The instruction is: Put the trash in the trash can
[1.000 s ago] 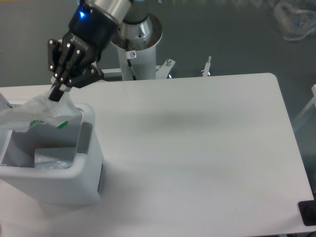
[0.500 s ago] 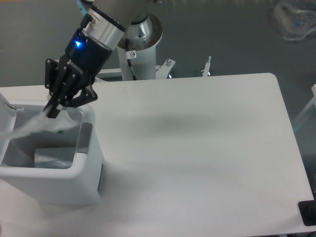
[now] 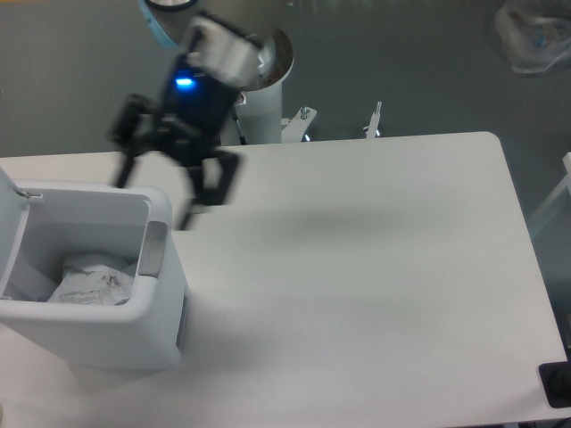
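Observation:
The white trash can [image 3: 165, 334] stands at the table's front left with its lid open. The wrinkly white plastic bag [image 3: 89, 278] lies inside it. The water bottle is hidden, I cannot see it. My gripper [image 3: 153, 196] is open and empty, blurred by motion, above the table just behind and to the right of the can's back right corner.
The arm's white base column [image 3: 254, 98] stands behind the table's back edge. A crumpled clear plastic item [image 3: 533, 36] lies on the floor at the far right. A small black object [image 3: 558, 385] sits at the table's front right corner.
My gripper has opened and let go of the bag, which has dropped into the can. The gripper has moved down and to the right, away from the can.

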{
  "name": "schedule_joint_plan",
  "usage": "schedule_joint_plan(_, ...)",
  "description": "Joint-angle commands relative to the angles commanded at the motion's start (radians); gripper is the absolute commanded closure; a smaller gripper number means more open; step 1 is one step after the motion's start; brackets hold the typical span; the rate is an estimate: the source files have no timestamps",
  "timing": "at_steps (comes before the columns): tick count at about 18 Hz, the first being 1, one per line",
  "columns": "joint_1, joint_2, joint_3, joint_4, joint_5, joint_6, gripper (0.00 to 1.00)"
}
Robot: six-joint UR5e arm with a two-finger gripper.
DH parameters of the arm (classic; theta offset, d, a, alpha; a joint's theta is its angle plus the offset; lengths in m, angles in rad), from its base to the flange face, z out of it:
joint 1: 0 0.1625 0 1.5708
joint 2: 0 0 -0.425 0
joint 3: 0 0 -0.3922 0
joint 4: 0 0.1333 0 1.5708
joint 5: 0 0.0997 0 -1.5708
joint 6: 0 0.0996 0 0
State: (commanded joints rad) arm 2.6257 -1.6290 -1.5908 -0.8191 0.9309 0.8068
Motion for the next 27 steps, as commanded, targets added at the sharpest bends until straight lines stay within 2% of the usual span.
schedule_joint_plan(3, 0.123, -0.038, 0.026, 0.002, 0.087, 0.029, 0.0)
schedule_joint_plan(6, 0.201, -0.095, 0.029, 0.003, 0.216, 0.127, 0.0)
schedule_joint_plan(9, 0.247, -0.14, 0.047, 0.008, 0.321, 0.207, 0.0)
schedule_joint_plan(12, 0.272, -0.155, 0.054, 0.0, 0.376, 0.336, 0.0)
schedule_joint_plan(16, 0.28, -0.157, 0.048, -0.003, 0.419, 0.38, 0.0)
schedule_joint_plan(21, 0.274, -0.158, 0.048, -0.003, 0.476, 0.384, 0.0)
schedule_joint_plan(27, 0.274, -0.158, 0.048, -0.003, 0.48, 0.385, 0.0)
